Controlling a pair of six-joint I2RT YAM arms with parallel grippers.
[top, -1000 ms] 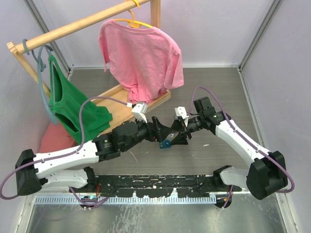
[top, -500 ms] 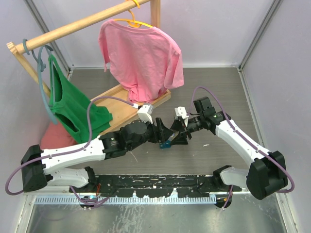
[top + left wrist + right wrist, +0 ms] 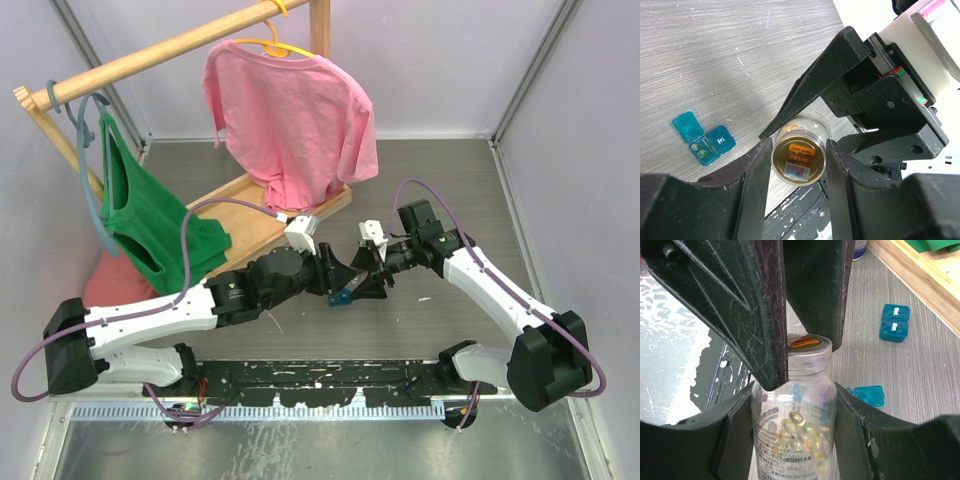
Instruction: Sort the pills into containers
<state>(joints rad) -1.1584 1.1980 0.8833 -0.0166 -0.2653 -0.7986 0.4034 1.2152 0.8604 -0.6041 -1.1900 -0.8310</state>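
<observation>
My right gripper [image 3: 794,400] is shut on a clear bottle [image 3: 790,440] that holds several golden pills [image 3: 805,432]. My left gripper [image 3: 799,152] has its fingers [image 3: 757,170] against both sides of the bottle's gold cap [image 3: 799,157], shut on it. Both grippers meet mid-table in the top view, left [image 3: 342,272] and right [image 3: 368,270]. One teal container [image 3: 705,145] lies on the table with its lids open, one lid marked "Fri". A second container [image 3: 894,322] lies shut farther off, and a loose-looking teal lid [image 3: 869,395] shows beside the bottle.
A wooden clothes rack [image 3: 250,205] stands at the back left with a pink shirt [image 3: 290,110] and a green garment [image 3: 150,220] on hangers. A reddish cloth [image 3: 105,285] lies at the left wall. A black rail [image 3: 320,380] runs along the near edge.
The left arm has reached further right toward the bottle and its jaws have narrowed onto the cap. The right arm and the bottle have stayed still.
</observation>
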